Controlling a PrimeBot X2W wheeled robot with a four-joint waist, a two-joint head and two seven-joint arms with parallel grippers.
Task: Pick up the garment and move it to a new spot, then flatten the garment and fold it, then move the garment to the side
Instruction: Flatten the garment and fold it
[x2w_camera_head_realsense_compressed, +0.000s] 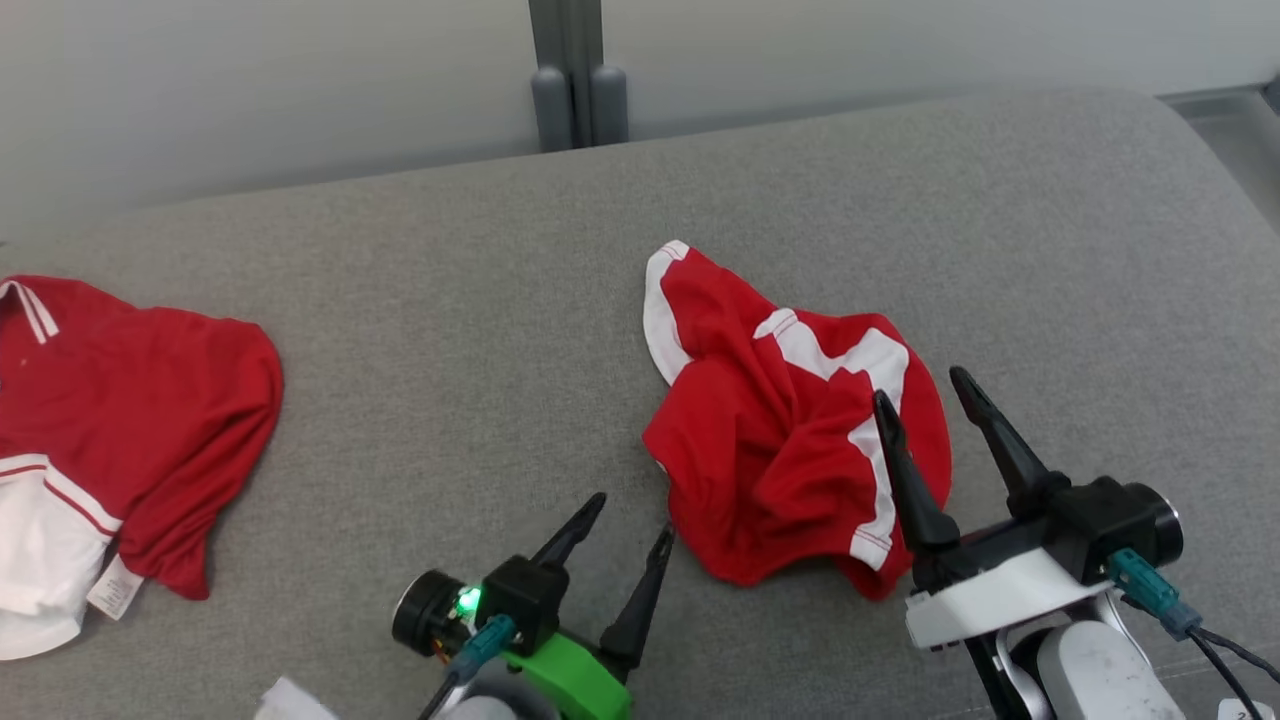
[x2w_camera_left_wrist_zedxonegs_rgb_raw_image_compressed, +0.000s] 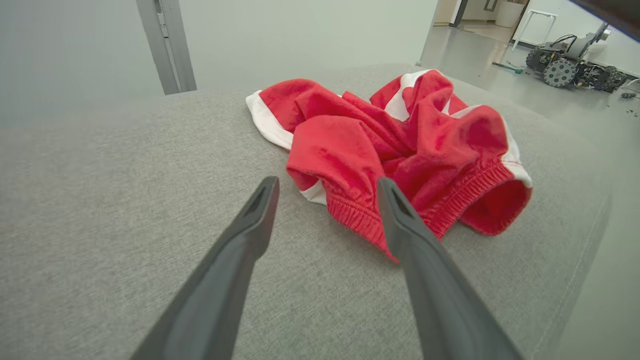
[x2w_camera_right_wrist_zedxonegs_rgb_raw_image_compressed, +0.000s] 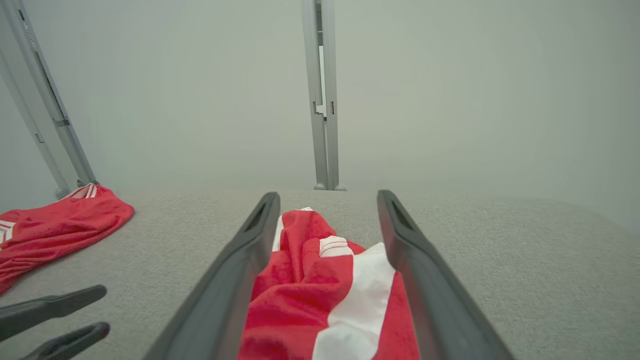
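Reference for all positions: the crumpled red garment with white bands (x2w_camera_head_realsense_compressed: 790, 440), heaped near the middle of the grey fabric-covered table (x2w_camera_head_realsense_compressed: 450, 300). It is neither flattened nor folded.

Far left of the garment, well apart from it: a second red cloth with white trim (x2w_camera_head_realsense_compressed: 130, 420) lies at the table's edge. It is not being handled.

Just left of the garment's near edge: the left pincer (x2w_camera_head_realsense_compressed: 632, 514), jaws fully apart, holding nothing. Its fingers point toward the gathered elastic hem. The nearer fingertip stands just beside the cloth, and contact cannot be confirmed.

Over the garment's right half: the right pincer (x2w_camera_head_realsense_compressed: 920, 387), jaws fully apart, holding nothing. In the right wrist view the heap lies between and below its two fingers. They do not press on the cloth.

Judgement: the first step, the pick-up, is in hand, and no grip has been made yet. The next move calls for lowering onto the heap and closing on a thick fold or the elastic hem. The garment must then be lifted clear of the table before it is carried. A pinch on a single layer may let the rest drag or slip.
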